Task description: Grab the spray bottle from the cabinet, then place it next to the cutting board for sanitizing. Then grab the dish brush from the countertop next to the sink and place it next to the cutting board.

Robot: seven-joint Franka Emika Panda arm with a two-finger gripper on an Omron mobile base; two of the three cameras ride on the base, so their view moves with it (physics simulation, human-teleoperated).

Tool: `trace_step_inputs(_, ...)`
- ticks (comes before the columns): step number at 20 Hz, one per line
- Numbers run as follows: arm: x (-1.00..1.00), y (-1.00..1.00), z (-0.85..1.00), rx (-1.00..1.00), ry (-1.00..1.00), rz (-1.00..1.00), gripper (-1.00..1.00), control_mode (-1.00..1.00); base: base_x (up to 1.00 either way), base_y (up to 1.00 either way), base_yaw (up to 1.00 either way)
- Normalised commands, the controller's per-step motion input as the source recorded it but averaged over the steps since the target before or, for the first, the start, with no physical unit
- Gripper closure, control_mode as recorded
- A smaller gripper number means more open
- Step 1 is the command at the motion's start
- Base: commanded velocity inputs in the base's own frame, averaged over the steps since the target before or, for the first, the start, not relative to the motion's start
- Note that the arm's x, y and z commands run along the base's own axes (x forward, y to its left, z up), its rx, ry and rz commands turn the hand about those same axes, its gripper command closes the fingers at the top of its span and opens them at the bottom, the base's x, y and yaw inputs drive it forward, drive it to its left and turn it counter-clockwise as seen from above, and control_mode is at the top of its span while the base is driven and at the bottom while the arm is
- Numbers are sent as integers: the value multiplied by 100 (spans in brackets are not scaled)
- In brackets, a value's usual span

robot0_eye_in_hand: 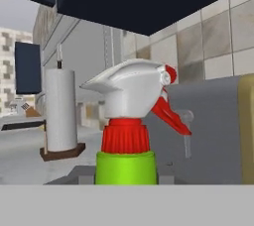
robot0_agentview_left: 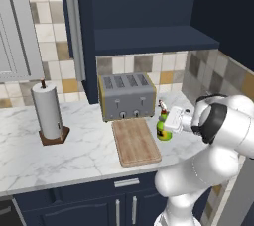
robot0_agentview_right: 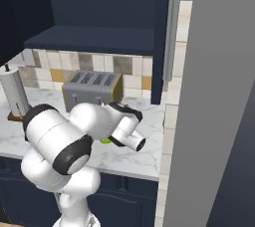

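The spray bottle point(robot0_agentview_left: 162, 127), green with a red-and-white nozzle, stands upright just right of the cutting board point(robot0_agentview_left: 135, 142) on the white marble countertop point(robot0_agentview_left: 74, 145). My gripper point(robot0_agentview_left: 167, 123) reaches in from the right and is at the bottle's top. In the hand view the spray bottle point(robot0_eye_in_hand: 126, 163) sits dead centre and close, nozzle pointing right. A green sliver of the spray bottle point(robot0_agentview_right: 105, 141) peeks from under my arm. The navy cabinet point(robot0_agentview_left: 149, 12) hangs above with its door open and shelf bare. The dish brush and sink are out of view.
A grey toaster point(robot0_agentview_left: 126, 96) stands against the wall right behind the board. A paper towel holder point(robot0_agentview_left: 48, 113) stands at the left. The open cabinet door point(robot0_agentview_left: 74, 31) juts out above the toaster's left side. A tiled side wall point(robot0_agentview_left: 218, 76) closes the counter on the right.
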Motion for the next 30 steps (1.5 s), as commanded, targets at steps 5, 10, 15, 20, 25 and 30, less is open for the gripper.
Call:
trace_step_inputs(5, 1, -5, -34, 0, 0, 2, 100, -100, 0, 0, 0)
trace_step_inputs(10, 0, -2, -33, 0, 0, 2, -100, -100, 0, 0, 0)
trace_step_inputs(15, -21, 0, -3, 0, -4, 0, -100, -100, 0, 0, 0)
trace_step_inputs(20, -7, 0, 11, 0, 0, -1, -100, -100, 0, 0, 0)
trace_step_inputs(25, -3, 0, 37, 0, -5, -3, -100, -100, 0, 0, 0)
trace_step_inputs(30, -15, 0, 53, 3, -6, -5, -100, -100, 0, 0, 0)
